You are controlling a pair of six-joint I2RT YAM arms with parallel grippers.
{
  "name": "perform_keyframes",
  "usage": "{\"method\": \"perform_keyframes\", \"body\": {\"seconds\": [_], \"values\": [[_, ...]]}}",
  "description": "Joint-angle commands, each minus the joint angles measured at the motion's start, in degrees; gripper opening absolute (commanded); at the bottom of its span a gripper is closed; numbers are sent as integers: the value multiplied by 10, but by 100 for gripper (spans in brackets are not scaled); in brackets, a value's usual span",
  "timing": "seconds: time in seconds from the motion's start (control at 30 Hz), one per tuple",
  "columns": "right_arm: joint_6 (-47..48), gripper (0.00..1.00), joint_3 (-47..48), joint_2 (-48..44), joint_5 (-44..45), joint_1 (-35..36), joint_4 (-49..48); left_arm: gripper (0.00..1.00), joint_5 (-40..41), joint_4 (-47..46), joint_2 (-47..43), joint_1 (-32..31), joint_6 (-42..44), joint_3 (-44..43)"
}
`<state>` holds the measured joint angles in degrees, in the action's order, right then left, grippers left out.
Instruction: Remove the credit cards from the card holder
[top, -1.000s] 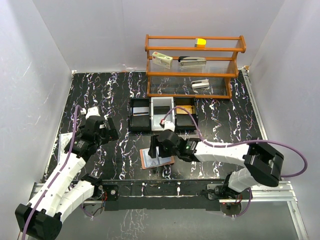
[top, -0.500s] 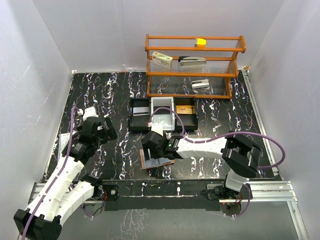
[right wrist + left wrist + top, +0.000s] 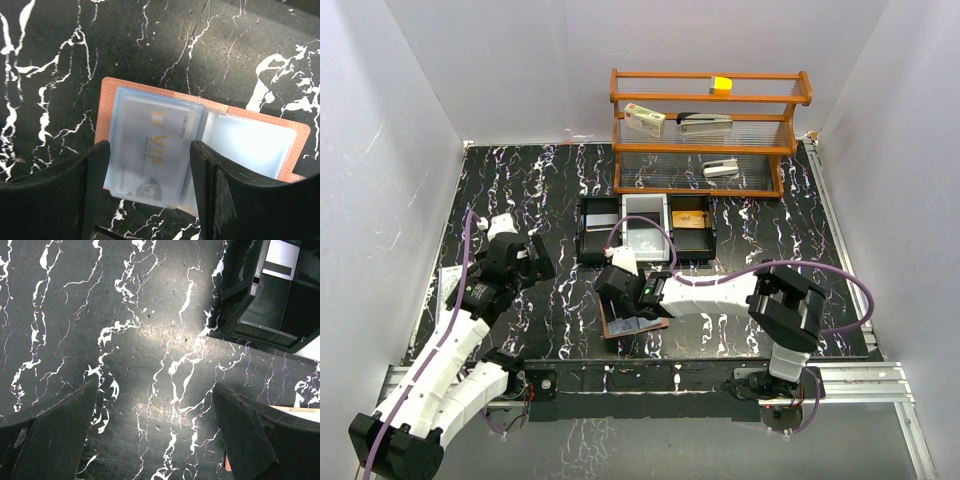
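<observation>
The card holder (image 3: pixel 638 324) lies open on the black marbled table near the front edge. In the right wrist view it shows a salmon border (image 3: pixel 106 107) and pale blue clear sleeves. A credit card (image 3: pixel 157 150) with gold "VIP" lettering sits inside the left stack of sleeves. My right gripper (image 3: pixel 150 187) hovers low over that stack, open, one finger on each side of it; I cannot tell whether the fingers touch it. The holder's right half (image 3: pixel 250 145) looks empty. My left gripper (image 3: pixel 155 430) hangs wide open over bare table to the left (image 3: pixel 533 258), holding nothing.
Three small trays stand behind the holder: a black one (image 3: pixel 582 240) with a white-grey card, a white one (image 3: pixel 645 225) and a black one (image 3: pixel 709 232) with a brown card. A wooden shelf (image 3: pixel 705 150) with small items lines the back. A paper (image 3: pixel 448 285) lies at the left edge.
My right gripper has slid left over the card holder and its jaws have narrowed a little. The holder has not visibly moved. The left arm has barely moved.
</observation>
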<state>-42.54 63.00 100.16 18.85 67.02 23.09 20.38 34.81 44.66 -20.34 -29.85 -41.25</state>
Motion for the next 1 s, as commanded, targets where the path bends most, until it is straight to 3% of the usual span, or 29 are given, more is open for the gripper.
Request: {"method": "perform_keyframes", "body": {"seconds": [0.0, 0.27, 0.53, 0.8, 0.97], "values": [[5, 62, 14, 17, 19, 3, -19, 99, 7, 2, 0, 3, 0, -3], [4, 56, 12, 41, 18, 3, -18, 99, 1, 1, 8, 4, 1, -4], [-2, 34, -22, 13, 11, 2, -47, 99, -10, -3, 13, 3, 4, -2], [-6, 21, -32, 16, -1, 2, -56, 99, -22, -7, 21, 3, 8, -1], [-4, 1, -39, 10, -11, 1, -67, 99, -26, -8, 23, 3, 10, -1]]}}
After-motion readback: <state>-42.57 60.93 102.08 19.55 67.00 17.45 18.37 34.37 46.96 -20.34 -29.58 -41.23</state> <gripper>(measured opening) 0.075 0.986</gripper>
